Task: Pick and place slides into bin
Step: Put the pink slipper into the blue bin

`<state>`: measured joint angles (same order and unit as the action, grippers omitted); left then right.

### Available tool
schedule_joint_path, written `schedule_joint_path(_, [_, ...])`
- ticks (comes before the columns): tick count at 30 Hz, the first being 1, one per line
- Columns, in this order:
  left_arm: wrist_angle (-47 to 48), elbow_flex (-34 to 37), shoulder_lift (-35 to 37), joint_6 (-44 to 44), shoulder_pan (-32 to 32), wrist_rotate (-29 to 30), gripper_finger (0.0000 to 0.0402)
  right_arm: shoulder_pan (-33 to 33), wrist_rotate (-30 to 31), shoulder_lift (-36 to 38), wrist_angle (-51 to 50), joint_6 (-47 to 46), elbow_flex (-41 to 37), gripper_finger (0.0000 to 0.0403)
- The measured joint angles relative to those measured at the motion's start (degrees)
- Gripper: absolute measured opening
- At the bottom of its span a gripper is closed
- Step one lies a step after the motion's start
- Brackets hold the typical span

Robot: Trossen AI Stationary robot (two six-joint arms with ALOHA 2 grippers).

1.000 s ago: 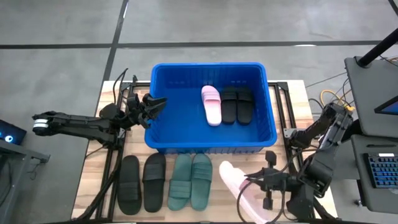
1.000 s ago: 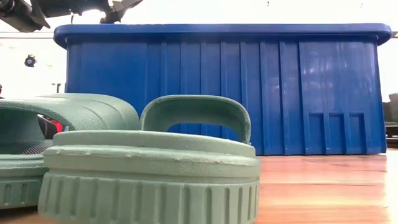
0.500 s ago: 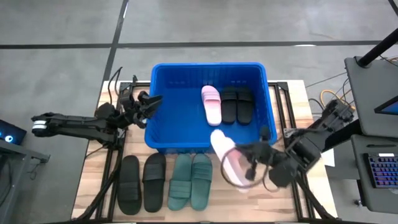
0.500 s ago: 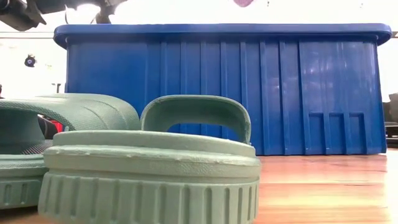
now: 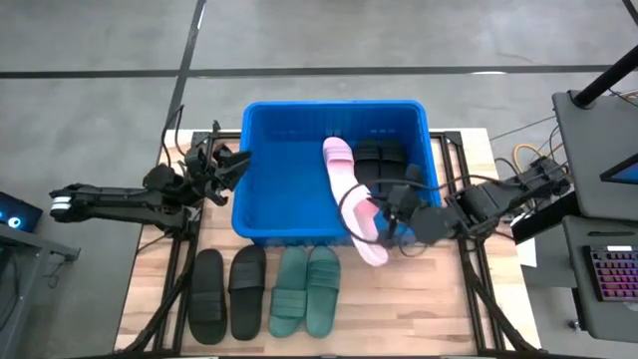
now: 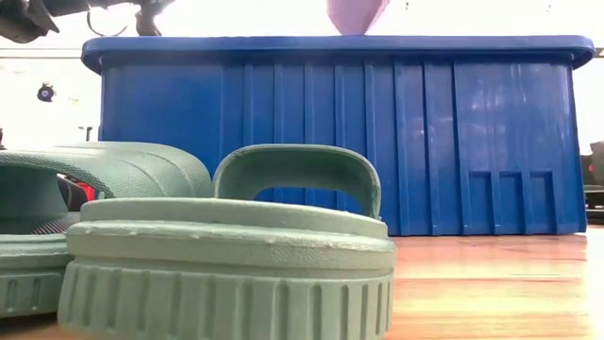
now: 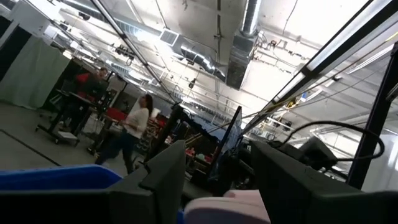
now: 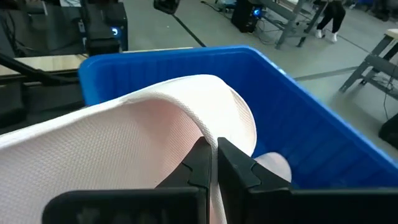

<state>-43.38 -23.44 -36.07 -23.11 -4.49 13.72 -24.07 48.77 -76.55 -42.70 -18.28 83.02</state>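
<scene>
The blue bin (image 5: 269, 189) stands at mid-table and holds a pink slide (image 5: 336, 160) and two black slides (image 5: 381, 162). My right gripper (image 5: 386, 221) is shut on a second pink slide (image 5: 361, 224), which hangs in the air over the bin's near wall; its end shows above the rim in the low view (image 6: 357, 13). Two black slides (image 5: 227, 292) and two green slides (image 5: 306, 290) lie flat on the table before the bin. My left gripper (image 5: 237, 160) hovers open at the bin's left rim, holding nothing. My right gripper pinches the pink slide's broad strap (image 8: 205, 121) at its edge between its two fingers (image 8: 239, 171). The fingers come from the table's right, slanting slightly down. The slide is lifted clear and tilted, one end over the bin's inside, the other (image 5: 375, 255) outside the near wall.
The bin's left half (image 5: 284, 170) holds no slides. Cables and a frame rail (image 5: 467, 199) run along the table's right side, and equipment stands past the right edge (image 5: 598, 150). People move about in the room behind (image 7: 134, 127).
My right gripper has swung from the table's near right corner toward the far edge and up, carrying the pink slide from beside the green slides to over the bin's near wall; the slide has turned about with it. My left gripper has drawn slightly left from the bin.
</scene>
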Motion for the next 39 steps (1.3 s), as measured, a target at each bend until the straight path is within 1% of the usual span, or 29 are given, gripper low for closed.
schedule_joint_path(7, [0.7, 0.0, 0.7, 1.2, 0.0, 0.0, 0.0169, 8.8, -6.9, -0.2, 4.8, 8.0, 0.0, 0.0008])
schedule_joint_path(15, [0.7, 0.1, 1.7, 2.5, 0.0, 0.2, 0.0169, 19.0, -10.4, -1.3, 6.8, 14.6, 0.0, 0.0008])
schedule_joint_path(21, [0.7, 0.1, 0.9, 2.6, 0.0, 1.2, 0.0169, 26.5, -17.5, -3.4, 13.8, 19.5, 0.0, 0.0008])
schedule_joint_path(25, [0.4, 0.1, 0.5, 2.6, 0.0, 2.4, 0.0169, 30.6, -17.9, -5.6, 15.6, 21.8, 0.0, 0.0008])
schedule_joint_path(31, [0.4, 0.1, -0.9, 2.5, 0.0, 4.9, 0.0169, 35.6, -17.7, -9.8, 17.8, 22.2, 0.0, 0.0008])
schedule_joint_path(35, [0.3, 0.1, -1.4, 2.5, 0.0, 4.9, 0.0169, 36.7, -17.7, -12.7, 20.6, 24.8, 0.1, 0.0008])
schedule_joint_path(39, [0.4, 0.1, -0.9, 2.6, 0.0, 5.1, 0.0169, 37.0, -17.4, -16.9, 17.8, 26.4, 4.4, 0.0008])
